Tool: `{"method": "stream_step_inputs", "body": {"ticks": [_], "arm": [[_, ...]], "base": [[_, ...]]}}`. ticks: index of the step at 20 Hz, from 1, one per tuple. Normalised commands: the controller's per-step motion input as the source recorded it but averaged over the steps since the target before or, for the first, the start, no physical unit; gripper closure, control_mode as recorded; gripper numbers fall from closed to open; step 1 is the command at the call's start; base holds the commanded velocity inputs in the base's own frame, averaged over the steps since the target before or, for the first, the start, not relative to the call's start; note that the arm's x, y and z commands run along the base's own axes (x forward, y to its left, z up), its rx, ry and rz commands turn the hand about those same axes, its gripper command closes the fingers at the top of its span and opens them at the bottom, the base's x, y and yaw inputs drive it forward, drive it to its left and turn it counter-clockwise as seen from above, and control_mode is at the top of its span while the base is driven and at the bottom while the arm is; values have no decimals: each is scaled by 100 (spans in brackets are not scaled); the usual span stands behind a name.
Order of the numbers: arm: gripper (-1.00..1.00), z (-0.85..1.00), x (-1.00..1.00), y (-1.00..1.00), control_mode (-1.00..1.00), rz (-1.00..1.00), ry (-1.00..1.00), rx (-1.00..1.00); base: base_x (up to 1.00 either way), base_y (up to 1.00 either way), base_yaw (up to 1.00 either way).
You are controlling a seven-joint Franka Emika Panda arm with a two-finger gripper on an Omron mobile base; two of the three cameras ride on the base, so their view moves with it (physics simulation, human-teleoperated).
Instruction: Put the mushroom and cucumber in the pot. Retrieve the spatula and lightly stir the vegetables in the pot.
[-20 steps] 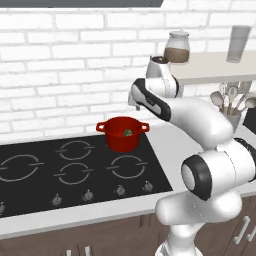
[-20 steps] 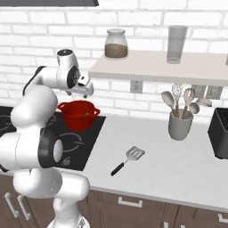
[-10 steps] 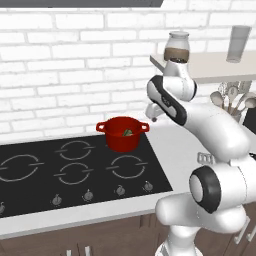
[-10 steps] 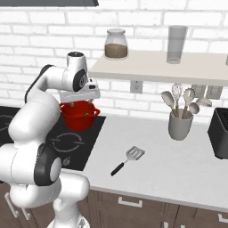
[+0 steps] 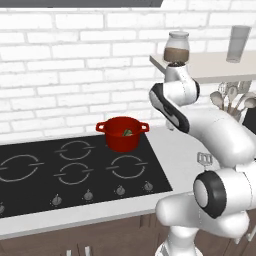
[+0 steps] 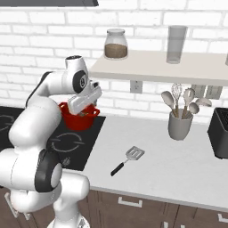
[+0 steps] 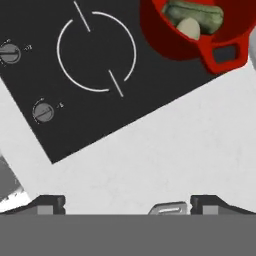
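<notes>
The white tabletop (image 6: 187, 164) carries everything, with the black hob (image 5: 75, 170) set toward its left end. The red pot (image 5: 122, 133) is seen at the hob's back right corner, cucumber (image 7: 197, 14) and mushroom (image 7: 189, 27) already inside. The spatula (image 6: 128, 160) lies near the tabletop's front edge, well apart from the pot. The fingers (image 7: 127, 202) are spread wide and nothing is held. A flat, thin handle may be missed or skidded along the tabletop if the descent is misjudged; a careless swing could clip the pot's handle.
</notes>
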Motion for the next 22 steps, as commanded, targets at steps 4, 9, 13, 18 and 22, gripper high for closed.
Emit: {"method": "stream_step_inputs", "body": {"ticks": [4,9,13,18,22], "arm": [[-100,-27,-74,-40,-100,76,0,-12],[-100,-29,-72,-37,-100,74,0,-15],[-100,-32,-64,-15,-100,67,0,-23],[-100,-26,-21,-24,-100,61,0,-26],[-100,-19,-6,-24,-100,55,2,-15]], "base": [[0,0,0],[0,0,0],[0,0,0],[0,0,0],[0,0,0]]}}
